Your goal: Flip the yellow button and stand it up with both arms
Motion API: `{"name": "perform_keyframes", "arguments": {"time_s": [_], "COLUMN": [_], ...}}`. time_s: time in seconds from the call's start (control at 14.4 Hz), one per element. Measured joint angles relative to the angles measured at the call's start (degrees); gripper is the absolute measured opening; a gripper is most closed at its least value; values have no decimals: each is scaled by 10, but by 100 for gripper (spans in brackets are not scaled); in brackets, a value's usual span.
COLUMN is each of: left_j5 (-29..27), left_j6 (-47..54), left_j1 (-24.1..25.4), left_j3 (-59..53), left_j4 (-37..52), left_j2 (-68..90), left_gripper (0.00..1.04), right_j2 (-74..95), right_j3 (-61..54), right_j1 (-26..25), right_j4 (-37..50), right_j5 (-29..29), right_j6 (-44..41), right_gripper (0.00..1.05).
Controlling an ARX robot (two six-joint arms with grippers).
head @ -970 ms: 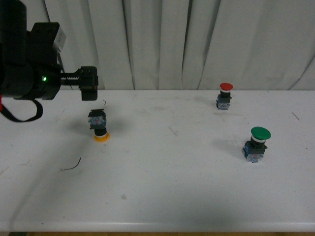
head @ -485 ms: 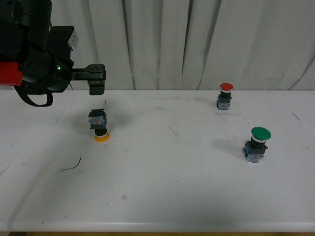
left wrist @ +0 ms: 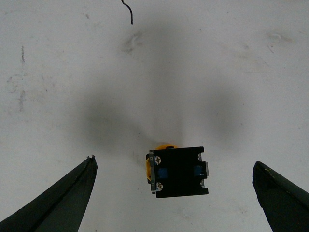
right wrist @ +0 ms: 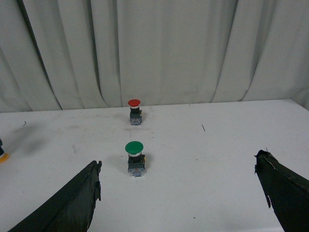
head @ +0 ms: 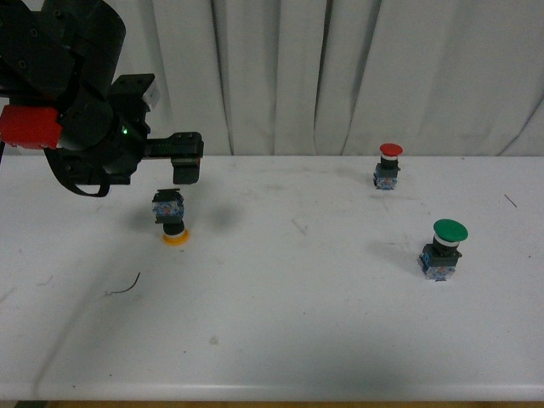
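Observation:
The yellow button (head: 172,220) stands upside down on the white table (head: 306,323) at the left, its yellow cap on the surface and its blue-grey block base on top. My left gripper (head: 186,158) hangs open just above and behind it. In the left wrist view the button's base (left wrist: 178,172) lies between the two spread fingers of the left gripper (left wrist: 174,162), touching neither. My right gripper (right wrist: 178,160) is open and empty and is out of the front view. A sliver of the yellow button (right wrist: 2,156) shows at the edge of the right wrist view.
A red-capped button (head: 389,165) stands upright at the back right, and a green-capped one (head: 444,249) is nearer on the right. A thin dark wire scrap (head: 126,287) lies in front of the yellow button. A white curtain (head: 340,76) hangs behind the table.
My left arm has swung to the right, bringing its open gripper from left of the yellow button to above it. The buttons have not moved.

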Motion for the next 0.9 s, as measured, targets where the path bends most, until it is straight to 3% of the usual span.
{"name": "perform_keyframes", "arguments": {"time_s": [0.55, 0.69, 0.9], "left_j5": [-28, -25, -21], "left_j6": [-2, -3, -5], "left_j1": [-8, -10, -15], "left_j3": [28, 28, 28], "left_j4": [-3, 0, -1], "left_j2": [52, 52, 53], "left_gripper": [98, 79, 43], "right_j2": [0, 0, 0], "right_j3": [0, 0, 0], "right_j1": [0, 0, 0], "right_j4": [0, 0, 0], "right_j5": [0, 0, 0], "right_j6": [0, 0, 0], "right_gripper": [98, 98, 98]}}
